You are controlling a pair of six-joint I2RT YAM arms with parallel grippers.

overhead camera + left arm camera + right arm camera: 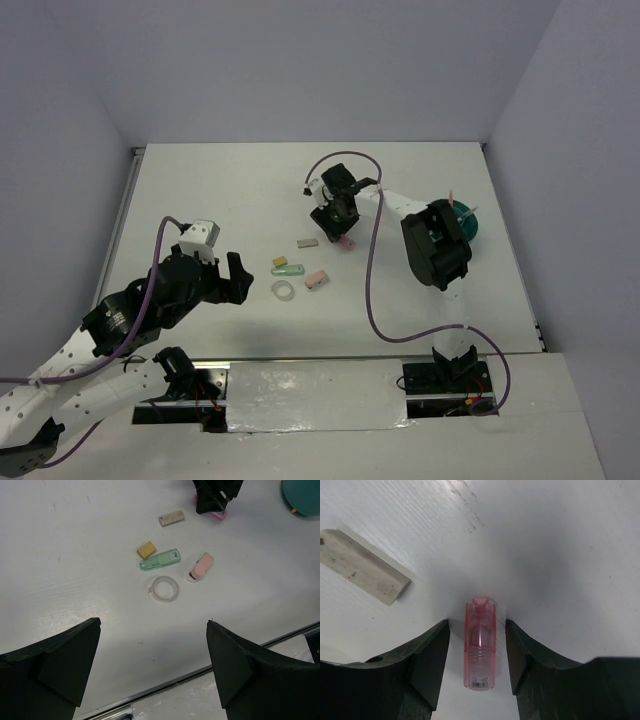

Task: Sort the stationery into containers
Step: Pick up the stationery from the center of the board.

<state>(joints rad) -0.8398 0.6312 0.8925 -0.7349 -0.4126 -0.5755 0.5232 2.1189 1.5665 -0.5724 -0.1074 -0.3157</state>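
My right gripper [477, 625] is open and lowered around a translucent pink case [480, 642] lying on the table, with a narrow gap on each side. A grey block [362, 572] lies just to its left. My left gripper [153, 624] hangs wide open over bare table, holding nothing. Ahead of it lie a tan block [146, 549], a green case [160, 560], a pink block [201, 567], a clear tape ring [164, 589] and the grey block [171, 518]. The teal container [466, 226] stands at the right, partly hidden by the right arm.
A thin pink pen [455, 200] sticks up from the container. The right arm's purple cable [372, 290] loops across the table. The table's front edge and metal rail [200, 670] run just below the left gripper.
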